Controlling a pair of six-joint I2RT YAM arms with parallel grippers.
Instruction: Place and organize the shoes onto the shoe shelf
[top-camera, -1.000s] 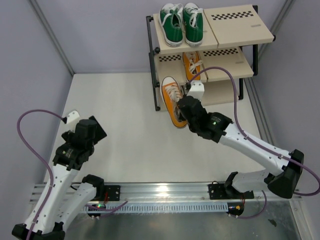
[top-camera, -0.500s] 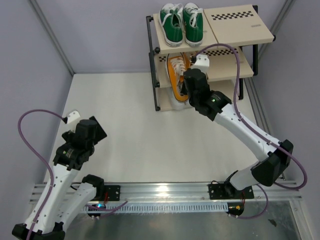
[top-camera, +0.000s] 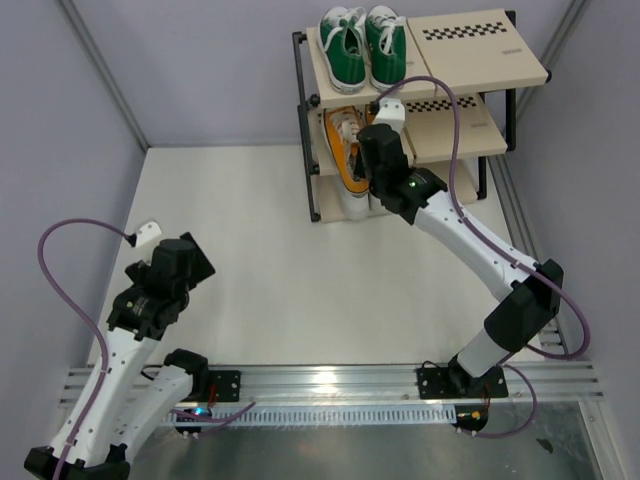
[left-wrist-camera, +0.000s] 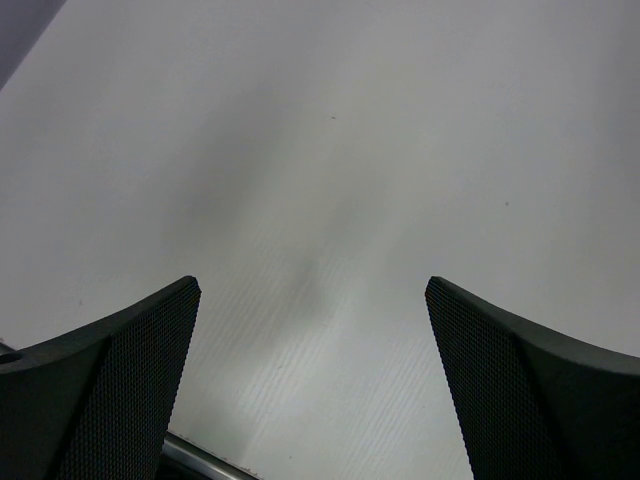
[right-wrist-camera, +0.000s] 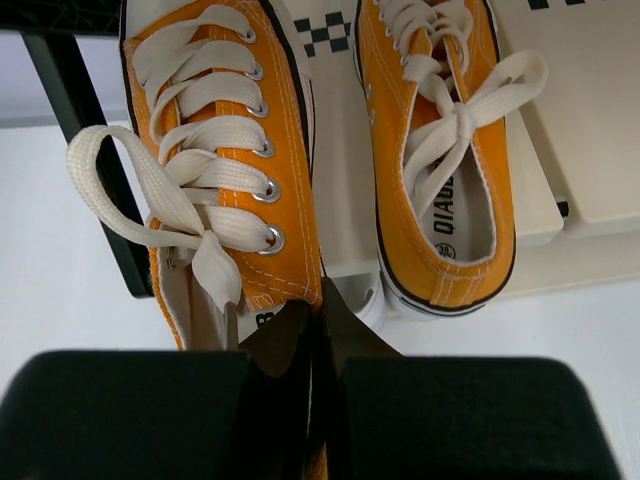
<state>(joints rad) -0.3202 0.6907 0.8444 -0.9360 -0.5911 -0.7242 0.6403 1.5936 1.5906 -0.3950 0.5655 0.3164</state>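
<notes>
- My right pincer (right-wrist-camera: 315, 330) is clamped shut on the heel collar of an orange sneaker (right-wrist-camera: 235, 150), with both fingers pressed together over the rim.
- In the wrist view the sneaker runs straight away from the pincer. Its heel is at 6 o'clock in my grip and its toe is at 12 o'clock, pointing into the shoe shelf (top-camera: 470, 60).
- Its long axis runs about parallel to the second orange sneaker (right-wrist-camera: 440, 180), which lies flat on the middle board (right-wrist-camera: 590, 110) just beside it at 3 o'clock.
- The held sneaker sits at the left end of that tier, close to the black frame post. I cannot tell whether its sole is down on the board yet.
- The green sneakers (top-camera: 365, 48) occupy the left half of the top tier, directly above.
- The right arm (top-camera: 470, 245) is stretched long towards 12 o'clock with the wrist low under the top board. It is by far the nearer arm.
- The left pincer (left-wrist-camera: 312, 380) is spread wide and holds nothing over bare worktop (left-wrist-camera: 330, 150). The left arm (top-camera: 150, 300) is folded back at 8 o'clock, well apart from the shelf.
- I reckon the coming move depends on keeping the sneaker parallel to its mate before I let go.
</notes>
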